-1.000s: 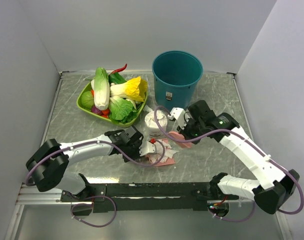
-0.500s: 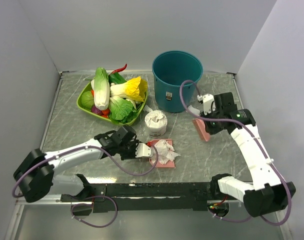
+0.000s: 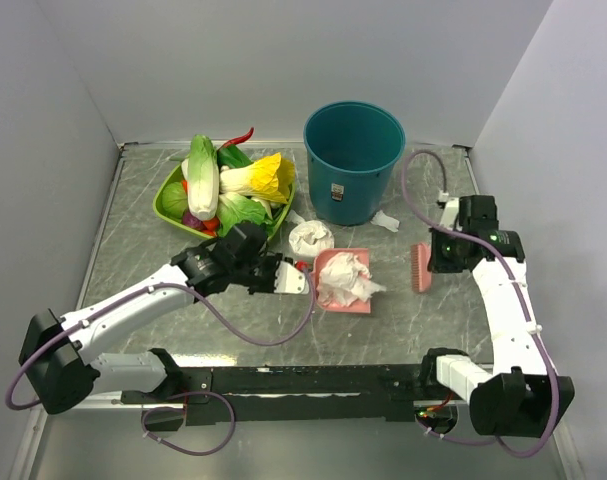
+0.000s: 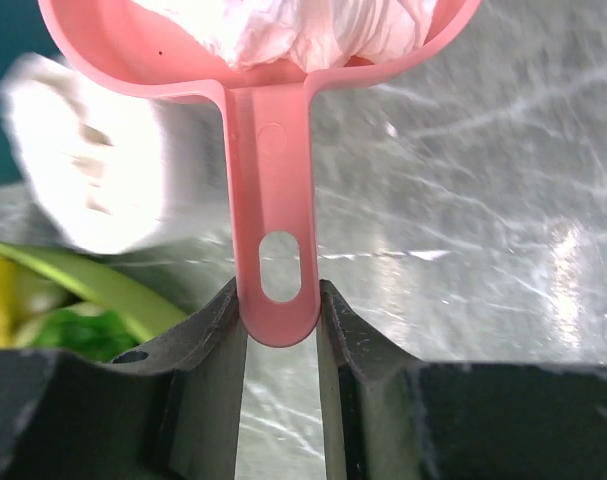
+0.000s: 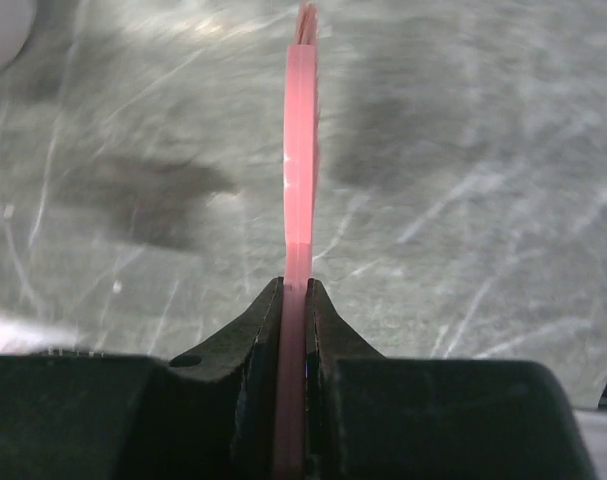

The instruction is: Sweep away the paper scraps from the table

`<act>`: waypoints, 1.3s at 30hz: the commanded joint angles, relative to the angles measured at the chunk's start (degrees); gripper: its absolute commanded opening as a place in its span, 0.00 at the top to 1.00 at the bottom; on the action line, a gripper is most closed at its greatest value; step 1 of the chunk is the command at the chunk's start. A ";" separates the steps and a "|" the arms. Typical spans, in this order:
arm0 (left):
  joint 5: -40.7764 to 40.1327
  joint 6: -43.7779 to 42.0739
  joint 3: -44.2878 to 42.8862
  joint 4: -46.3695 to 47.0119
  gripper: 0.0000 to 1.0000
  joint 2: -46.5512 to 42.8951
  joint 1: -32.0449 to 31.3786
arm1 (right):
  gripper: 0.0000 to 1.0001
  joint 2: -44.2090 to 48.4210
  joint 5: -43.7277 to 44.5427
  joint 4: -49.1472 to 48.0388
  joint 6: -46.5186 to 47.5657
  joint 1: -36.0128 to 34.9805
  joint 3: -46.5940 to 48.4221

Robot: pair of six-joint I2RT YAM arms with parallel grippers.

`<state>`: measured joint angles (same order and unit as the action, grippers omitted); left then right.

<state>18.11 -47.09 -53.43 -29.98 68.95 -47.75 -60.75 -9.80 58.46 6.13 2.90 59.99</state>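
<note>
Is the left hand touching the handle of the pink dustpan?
Touching. The left wrist view shows both fingers of the left hand pressed against the sides of the pink dustpan handle, with no gap.

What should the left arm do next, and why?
Probably lift the dustpan over the bin and tip it: the left gripper is shut on its handle, and scraps are heaped in it. One scrap lies loose by the bin.

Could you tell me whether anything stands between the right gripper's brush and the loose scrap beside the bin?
Nothing visible does: only bare table lies between the brush and the scrap, with the teal bin just behind it.
</note>
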 commanded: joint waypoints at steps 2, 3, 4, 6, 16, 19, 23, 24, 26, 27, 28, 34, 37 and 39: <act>3.07 2.00 -10.01 -4.11 0.99 2.68 1.34 | 1.00 0.37 5.49 -1.77 -5.16 5.45 3.99; 3.86 2.44 -13.25 -5.26 0.99 3.38 1.86 | 1.00 0.20 5.32 -1.68 -5.69 6.32 4.52; 4.04 2.79 -14.85 -6.49 0.99 4.00 2.22 | 1.00 0.19 5.15 -1.42 -5.87 7.38 5.22; 4.13 4.46 -19.40 -8.95 0.99 5.58 2.92 | 1.00 0.28 3.49 -1.15 -6.04 8.44 5.75; 3.60 8.06 -35.59 -14.23 0.99 12.60 6.08 | 1.00 2.30 -1.70 0.78 -10.17 12.75 5.23; 3.69 9.47 -40.08 -15.20 0.99 14.98 7.31 | 1.00 3.18 -3.37 0.61 -10.87 13.27 4.35; 3.95 12.98 -44.56 -13.89 0.99 17.18 8.72 | 1.00 3.97 -5.05 0.34 -11.93 14.41 2.77; 3.52 13.69 -45.96 -13.53 0.99 17.62 9.33 | 1.00 4.41 -5.40 0.43 -12.02 14.59 1.98; 3.34 15.26 -47.55 -12.92 0.99 18.94 10.47 | 1.00 4.85 -6.28 0.52 -12.37 15.38 1.01; 2.81 15.88 -49.04 -12.74 0.99 19.38 10.83 | 1.00 5.20 -6.63 0.61 -12.55 15.56 0.14; 2.55 16.50 -49.92 -12.65 0.99 20.43 11.27 | 1.00 5.29 -6.81 0.69 -12.72 15.73 0.04; -3.32 16.42 -55.37 -9.76 0.99 24.56 13.91 | 1.00 5.29 -8.21 0.61 -13.25 16.88 0.31; -7.80 14.15 -58.45 -8.26 0.99 27.72 14.70 | 1.00 5.47 -9.71 0.69 -13.69 17.23 -0.48; -10.10 12.91 -61.87 -7.20 0.99 30.79 15.05 | 1.00 5.64 -10.32 0.69 -13.95 17.49 -1.10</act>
<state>14.24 -32.34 -109.23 -41.87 95.46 -33.30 -56.64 -17.63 59.61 -5.76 19.59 59.64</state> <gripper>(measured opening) 0.339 0.167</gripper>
